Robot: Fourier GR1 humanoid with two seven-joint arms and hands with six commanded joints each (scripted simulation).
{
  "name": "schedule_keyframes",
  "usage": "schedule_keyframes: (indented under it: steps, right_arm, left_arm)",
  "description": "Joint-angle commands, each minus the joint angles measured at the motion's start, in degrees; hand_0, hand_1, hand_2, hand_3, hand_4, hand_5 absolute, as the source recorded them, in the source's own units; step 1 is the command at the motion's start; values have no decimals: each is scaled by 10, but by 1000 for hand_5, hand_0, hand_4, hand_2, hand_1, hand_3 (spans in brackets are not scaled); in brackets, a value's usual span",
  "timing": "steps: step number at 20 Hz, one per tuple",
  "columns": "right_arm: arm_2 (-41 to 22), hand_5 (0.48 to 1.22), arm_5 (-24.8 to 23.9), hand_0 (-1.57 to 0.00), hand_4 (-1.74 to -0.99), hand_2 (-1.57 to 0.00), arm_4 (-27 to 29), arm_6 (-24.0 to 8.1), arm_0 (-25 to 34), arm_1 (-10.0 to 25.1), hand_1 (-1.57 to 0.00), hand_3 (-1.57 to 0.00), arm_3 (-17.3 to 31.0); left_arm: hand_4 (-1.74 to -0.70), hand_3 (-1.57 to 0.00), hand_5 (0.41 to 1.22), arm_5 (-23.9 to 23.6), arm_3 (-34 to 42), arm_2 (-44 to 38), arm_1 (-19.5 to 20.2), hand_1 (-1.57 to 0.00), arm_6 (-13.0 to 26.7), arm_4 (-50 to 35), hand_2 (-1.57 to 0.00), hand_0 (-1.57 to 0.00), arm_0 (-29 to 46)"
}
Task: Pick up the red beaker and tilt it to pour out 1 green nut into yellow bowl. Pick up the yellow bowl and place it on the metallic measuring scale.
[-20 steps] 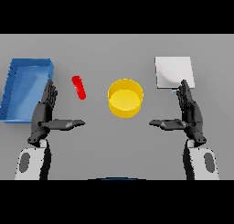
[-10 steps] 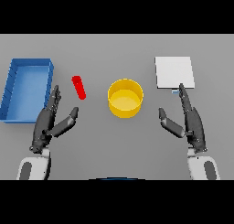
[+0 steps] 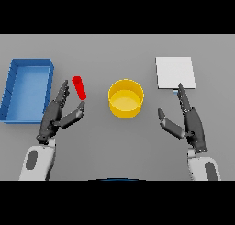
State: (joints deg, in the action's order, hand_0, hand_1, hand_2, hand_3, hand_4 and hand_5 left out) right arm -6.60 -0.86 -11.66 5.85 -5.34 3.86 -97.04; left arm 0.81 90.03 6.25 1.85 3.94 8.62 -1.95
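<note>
The left hand (image 3: pixel 56 116) has straight, spread fingers just below the red beaker (image 3: pixel 79 87) (not touching it). The right hand (image 3: pixel 190 120) is likewise open, fingertips near the scale (image 3: pixel 175 72). The yellow bowl (image 3: pixel 125 98) stands between them; a blue bin (image 3: pixel 26 90) sits far left.
</note>
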Motion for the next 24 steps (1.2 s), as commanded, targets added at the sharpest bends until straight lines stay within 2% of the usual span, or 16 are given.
schedule_keyframes:
  steps: [1,4,9,13,15,19,20,24]
  right_arm:
    - [3,677,0,1,-1296,1,3,8,-3,0,1,1,0]
    - [4,681,3,1,-1312,1,8,6,-9,4,1,1,-13]
    - [9,688,-1,1,-1339,1,12,-8,-3,2,1,1,-14]
    - [9,688,3,1,-1338,1,18,-11,-2,-2,1,1,-11]
    - [11,687,0,1,-1333,1,15,-13,5,-1,1,1,-5]
    - [12,683,5,1,-1324,1,20,2,-6,2,1,1,-8]
    - [11,683,2,1,-1320,1,17,-6,-2,0,1,1,-10]
    - [15,682,3,1,-1298,1,20,-10,-3,5,1,1,-13]
  left_arm:
    - [-1370,1,732,1,-8,-2,0,1,-3,-1,1,1,-9]
    - [-1382,1,739,-5,-65,-13,-2,1,-6,5,1,1,-54]
    - [-1345,1,718,-23,-172,-41,-8,1,-21,8,1,1,-115]
    - [-1323,1,712,-23,-230,-56,-8,1,-33,5,1,1,-167]
    - [-1319,1,711,-21,-247,-60,-6,1,-45,4,1,1,-185]
    - [-1313,1,706,-18,-281,-69,0,1,-44,3,1,1,-216]
    - [-1318,1,708,-16,-293,-72,-1,1,-46,1,1,1,-224]
    - [-1363,1,735,-22,-324,-78,-10,1,-81,1,1,1,-242]
